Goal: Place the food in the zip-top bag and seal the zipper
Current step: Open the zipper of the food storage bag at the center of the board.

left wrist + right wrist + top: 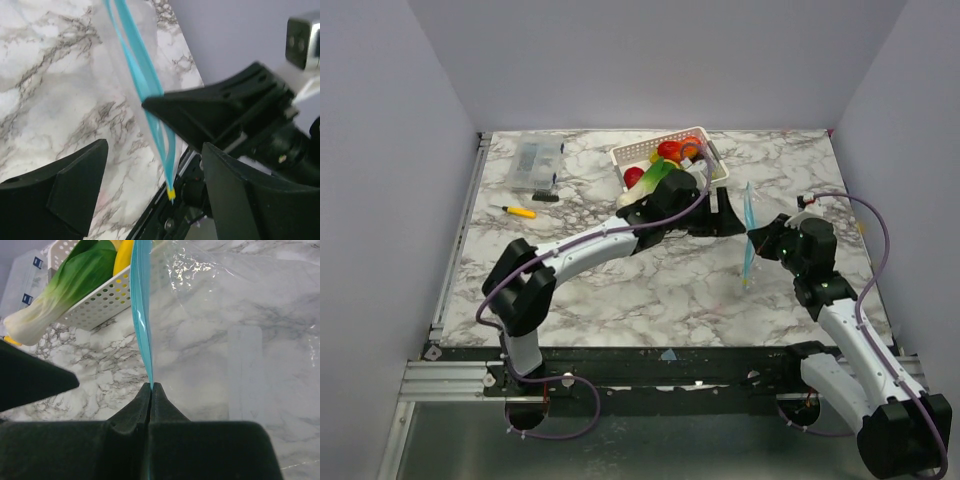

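The zip-top bag [749, 235] hangs upright at the right of the table, clear and with nothing showing inside it in the right wrist view [215, 315]. My right gripper [761, 241] is shut on its blue-green zipper [142, 315], pinching the strip near its middle. My left gripper [728, 215] is open with the strip [145, 85] just beyond its fingertips, not touching it. The strip's yellow end tab [171, 192] hangs below. The food [660, 165] lies in the white basket: a green-white bok choy [65, 285], a yellow banana [124, 255], and red pieces.
The white perforated basket [620, 155] stands at the back centre, just behind my left gripper. A small clear hard box [535, 165] and a yellow-handled tool [518, 211] lie at the back left. Purple cables run along both arms.
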You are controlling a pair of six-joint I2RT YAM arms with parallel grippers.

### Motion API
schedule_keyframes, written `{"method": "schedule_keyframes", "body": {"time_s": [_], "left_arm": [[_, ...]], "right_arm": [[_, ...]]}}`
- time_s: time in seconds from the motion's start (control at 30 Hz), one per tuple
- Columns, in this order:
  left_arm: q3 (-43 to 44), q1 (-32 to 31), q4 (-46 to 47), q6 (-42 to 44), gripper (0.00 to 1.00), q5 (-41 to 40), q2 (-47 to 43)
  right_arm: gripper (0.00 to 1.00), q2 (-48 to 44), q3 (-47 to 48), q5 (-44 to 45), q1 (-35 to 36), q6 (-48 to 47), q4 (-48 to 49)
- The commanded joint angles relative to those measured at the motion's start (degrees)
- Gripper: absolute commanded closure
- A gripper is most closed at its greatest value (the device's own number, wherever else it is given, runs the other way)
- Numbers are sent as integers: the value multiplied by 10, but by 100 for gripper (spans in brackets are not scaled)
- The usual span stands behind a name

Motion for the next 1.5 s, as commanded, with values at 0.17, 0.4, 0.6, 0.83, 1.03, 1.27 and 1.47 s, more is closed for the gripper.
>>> {"method": "schedule_keyframes", "body": {"time_s": [0.17,0.4,0.6,0.83,1.03,1.27,1.47], "left_arm": [[205,-3,-128,11,50,-67,116],[236,-3,-126,1,59,-78,150],[281,-2,-144,-1,61,-79,189],[312,-2,-149,-4,80,-68,219],[331,-2,-160,20,100,-57,224],[293,-2,-151,54,100,-21,181],[261,-2,-150,41,100,4,150]], "right_arm": [[99,-15,-8,-15,-1,0,21],[99,-22,-10,-23,-1,1,27],[99,-25,-11,-26,-2,0,27],[99,-31,-13,-31,-1,1,27],[98,-32,-14,-30,-1,-3,23],[41,-15,47,28,-1,24,-78],[30,15,138,28,-1,3,-172]]}}
